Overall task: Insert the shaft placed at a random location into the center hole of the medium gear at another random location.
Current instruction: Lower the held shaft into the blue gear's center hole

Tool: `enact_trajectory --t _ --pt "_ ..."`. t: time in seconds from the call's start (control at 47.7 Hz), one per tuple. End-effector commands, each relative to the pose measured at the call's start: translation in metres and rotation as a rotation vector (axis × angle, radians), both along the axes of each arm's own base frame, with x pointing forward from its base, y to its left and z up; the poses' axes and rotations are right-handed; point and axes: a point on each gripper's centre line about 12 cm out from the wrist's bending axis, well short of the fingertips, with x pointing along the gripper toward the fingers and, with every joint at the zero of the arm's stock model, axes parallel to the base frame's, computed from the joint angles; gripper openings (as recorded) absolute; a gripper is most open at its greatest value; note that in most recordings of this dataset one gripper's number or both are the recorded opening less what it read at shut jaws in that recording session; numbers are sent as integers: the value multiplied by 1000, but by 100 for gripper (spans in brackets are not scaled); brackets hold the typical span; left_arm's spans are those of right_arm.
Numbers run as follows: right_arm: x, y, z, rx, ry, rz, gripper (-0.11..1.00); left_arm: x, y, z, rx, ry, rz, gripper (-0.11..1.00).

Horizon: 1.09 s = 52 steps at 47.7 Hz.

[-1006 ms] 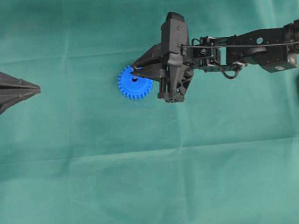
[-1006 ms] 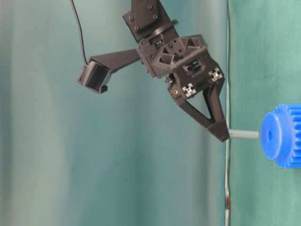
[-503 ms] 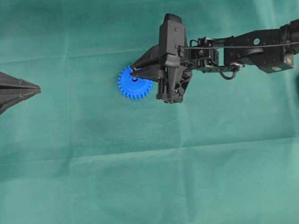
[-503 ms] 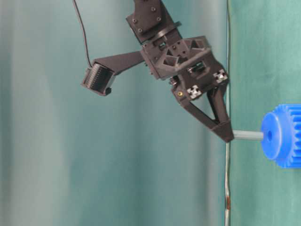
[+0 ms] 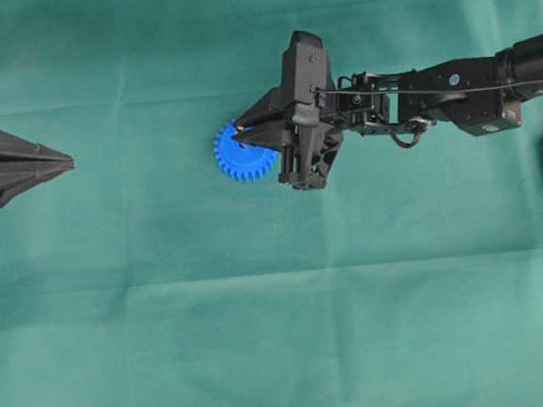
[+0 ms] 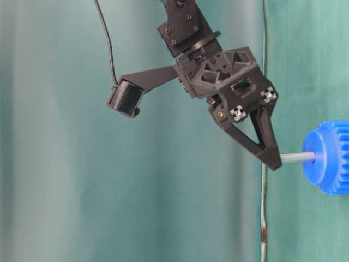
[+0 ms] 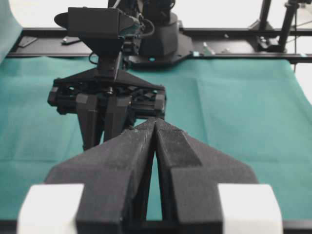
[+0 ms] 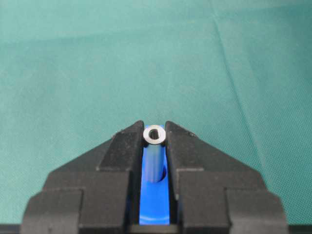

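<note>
Right fingers (image 8: pixel 155 146) clamp the shaft (image 8: pixel 155 161) upright, its lower end at the hole of the gear (image 6: pixel 329 157) on the green table (image 5: pixel 266 340). Beyond, left fingers (image 5: pixel 65 163) pressed together, holding nothing.

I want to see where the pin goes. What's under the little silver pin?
Under the shaft sits the medium gear, blue between the right tool's fingers. Its lower end meets the center hole; how deep it goes is hidden.
</note>
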Motion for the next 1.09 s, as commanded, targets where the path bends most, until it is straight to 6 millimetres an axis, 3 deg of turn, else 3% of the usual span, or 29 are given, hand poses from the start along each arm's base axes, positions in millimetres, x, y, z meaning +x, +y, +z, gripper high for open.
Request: enact_trajectory --t 0.0,0.524,1.069 --pt "3 1 7 5 -27 -1 14 3 0 9 3 -21 1 0" --pt "3 0 17 0 -54 -4 14 3 0 9 1 -21 1 0" --pt "5 2 -10 18 4 -6 14 3 0 9 3 -21 1 0"
